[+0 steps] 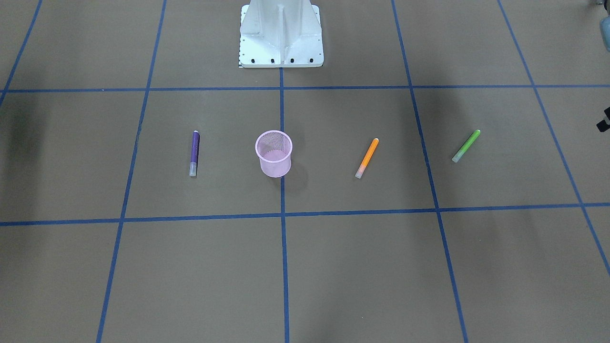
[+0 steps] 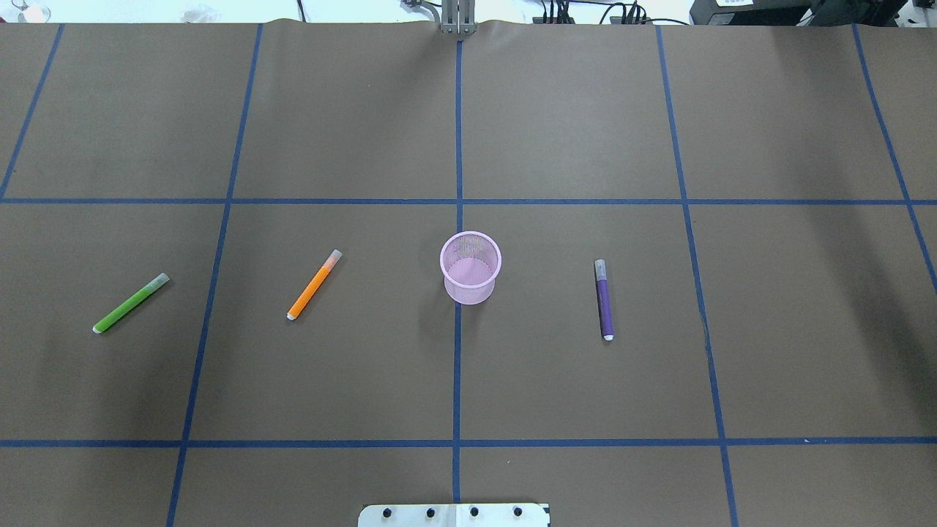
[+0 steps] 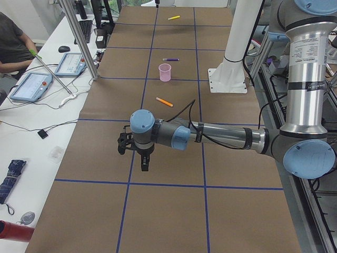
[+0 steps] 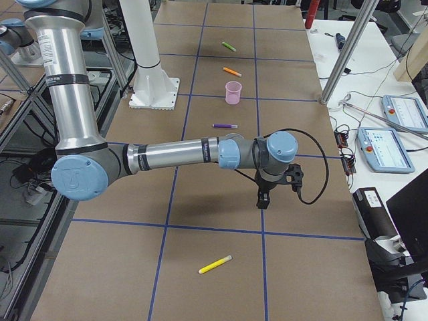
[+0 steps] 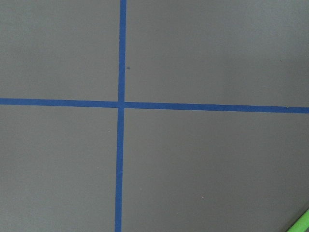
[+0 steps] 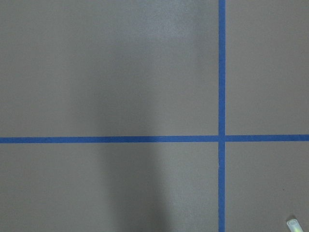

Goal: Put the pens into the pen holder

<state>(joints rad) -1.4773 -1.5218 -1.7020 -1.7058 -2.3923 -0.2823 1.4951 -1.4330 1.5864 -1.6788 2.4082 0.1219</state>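
Note:
The pink mesh pen holder [image 2: 471,267] stands upright at the table's centre, also in the front view [image 1: 273,153]. The purple pen [image 2: 604,299], orange pen [image 2: 315,285] and green pen [image 2: 130,303] lie flat around it. The yellow pen [image 4: 215,264] lies far out towards the right end. My left gripper [image 3: 145,164] hangs over the table near the green pen, whose tip shows in the left wrist view [image 5: 301,223]. My right gripper [image 4: 261,202] hangs between the purple and yellow pens. I cannot tell whether either gripper is open or shut.
The white robot base [image 1: 281,40] stands at the table's robot side. A side bench with teach pendants [image 4: 391,110] and metal posts [image 3: 79,42] runs along the far edge. A person [image 3: 13,39] sits there. Blue tape lines grid the brown table.

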